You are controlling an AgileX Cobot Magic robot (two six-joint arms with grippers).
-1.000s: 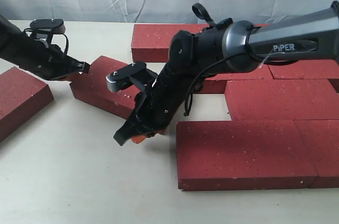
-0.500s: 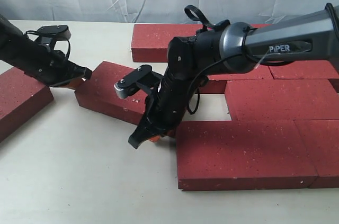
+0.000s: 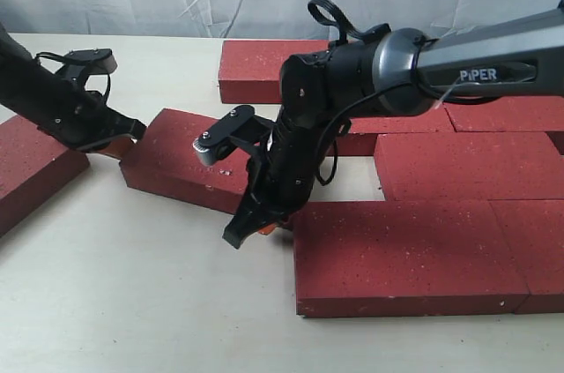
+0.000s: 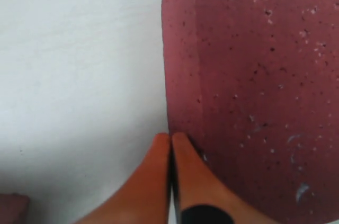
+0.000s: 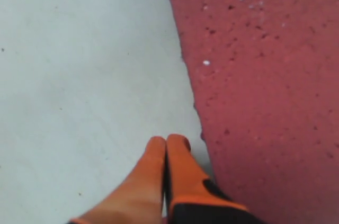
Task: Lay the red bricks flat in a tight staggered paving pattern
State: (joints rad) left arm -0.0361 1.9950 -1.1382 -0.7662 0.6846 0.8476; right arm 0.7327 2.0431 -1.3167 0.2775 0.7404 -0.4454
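The left claw [image 4: 170, 143] is pressed together and empty, its orange tips touching the end edge of a skewed brick [image 3: 181, 157] that lies flat on the bench [image 3: 132, 302]. The right claw [image 5: 166, 142] is likewise pressed together with nothing in it. Its tips are low over the bench, just beside that brick's near edge and close to the corner of the front brick [image 3: 405, 254]. Behind the front brick, further bricks [image 3: 467, 166] lie flat and tight in staggered rows. An odd brick [image 3: 31, 166] lies apart at the left edge.
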